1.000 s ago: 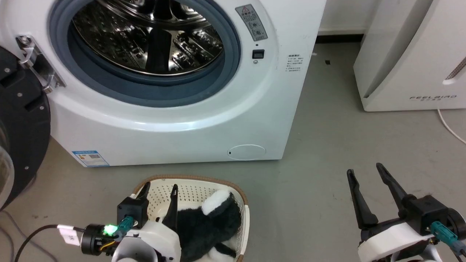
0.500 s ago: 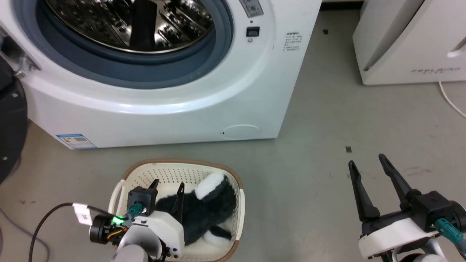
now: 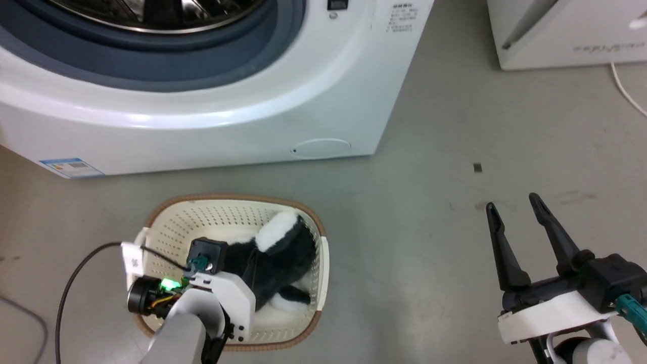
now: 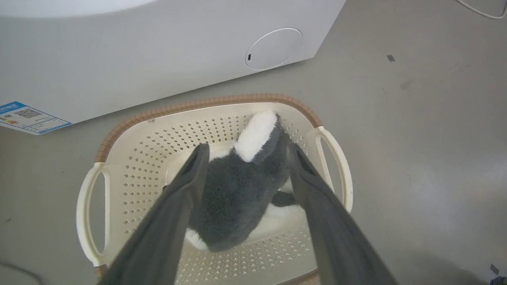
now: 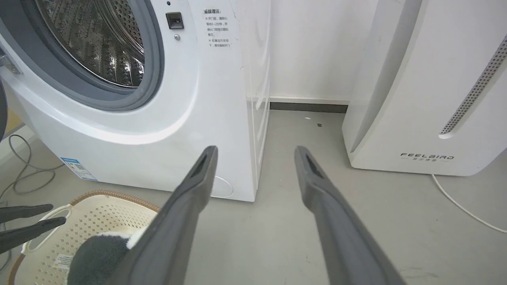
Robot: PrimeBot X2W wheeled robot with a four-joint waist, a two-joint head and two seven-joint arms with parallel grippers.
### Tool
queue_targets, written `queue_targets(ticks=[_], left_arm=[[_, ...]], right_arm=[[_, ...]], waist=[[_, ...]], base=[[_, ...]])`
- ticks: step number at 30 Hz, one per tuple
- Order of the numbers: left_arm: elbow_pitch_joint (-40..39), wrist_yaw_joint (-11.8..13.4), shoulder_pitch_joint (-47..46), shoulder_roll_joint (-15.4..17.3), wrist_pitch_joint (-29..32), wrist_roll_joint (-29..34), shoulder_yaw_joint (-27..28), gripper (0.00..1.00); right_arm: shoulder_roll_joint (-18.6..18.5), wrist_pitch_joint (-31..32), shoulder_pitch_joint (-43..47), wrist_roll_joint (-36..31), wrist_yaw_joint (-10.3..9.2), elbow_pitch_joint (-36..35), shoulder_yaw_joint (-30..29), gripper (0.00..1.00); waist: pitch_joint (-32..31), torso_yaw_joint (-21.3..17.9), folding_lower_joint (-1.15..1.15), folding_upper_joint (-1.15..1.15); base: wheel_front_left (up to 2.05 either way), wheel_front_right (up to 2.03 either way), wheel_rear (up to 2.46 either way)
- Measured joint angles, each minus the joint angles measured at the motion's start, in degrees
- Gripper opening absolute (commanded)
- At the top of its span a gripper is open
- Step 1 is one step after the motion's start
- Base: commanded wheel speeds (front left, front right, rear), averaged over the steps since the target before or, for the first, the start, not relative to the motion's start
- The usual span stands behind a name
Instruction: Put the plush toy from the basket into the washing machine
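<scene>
The plush toy (image 3: 283, 247), fluffy black with a white patch, lies in the cream basket (image 3: 227, 198) on the floor in front of the washing machine (image 3: 202, 126). My left gripper (image 4: 246, 147) reaches down toward the basket (image 4: 198, 105) and stands open. Its two fingers are still above the plush toy (image 4: 237, 194), not yet around it. In the right wrist view, the left gripper (image 5: 55, 214) comes in over the basket's left handle. My right gripper (image 3: 512, 202) hovers open over bare floor to the right, holding nothing. The drum and grey seal show at the upper left of the right wrist view.
A white FEELBIRD-marked appliance (image 5: 420, 99) stands right of the washer, with a white cord (image 5: 463, 206) trailing on the floor. A grey cable (image 5: 23, 174) lies left of the washer. A black cable (image 3: 71, 288) loops from my left wrist. Grey floor separates basket and right gripper.
The head camera has tilted down, so the washer slid up the picture. My left gripper has come down toward the basket, still above the toy. The right gripper stays open.
</scene>
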Motion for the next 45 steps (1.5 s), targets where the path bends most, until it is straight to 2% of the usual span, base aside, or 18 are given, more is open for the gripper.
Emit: queue_targets(ticks=[10, 19, 36, 45], left_arm=[[7.3, -0.7, -7.1, 2.9, 3.0, -1.1, -4.9, 1.0], [15.1, -1.5, -17.0, 6.7, 7.0, -3.0, -12.7, 1.0], [23.3, -2.5, -29.5, 12.2, 9.2, -9.2, -22.8, 1.0], [26.8, -3.2, -35.1, 13.9, 9.7, -12.8, -29.5, 1.0]], right_arm=[[0.0, -1.2, -2.0, 1.4, 0.0, -0.4, 0.3, 1.0], [0.0, -2.8, -3.6, 3.0, 0.0, -0.9, 0.9, 1.0], [0.0, -4.8, -6.3, 5.8, 0.0, -1.6, 1.9, 1.0], [0.0, -5.9, -7.9, 7.2, 0.0, -1.7, 2.4, 1.0]], waist=[[5.6, -1.8, 0.0, 0.0], [12.8, -4.3, 0.0, 0.0], [23.2, -7.6, 0.0, 0.0], [28.2, -9.2, 0.0, 0.0]], base=[[0.0, 0.0, 0.0], [0.0, 0.0, 0.0], [0.0, 0.0, 0.0], [0.0, 0.0, 0.0]])
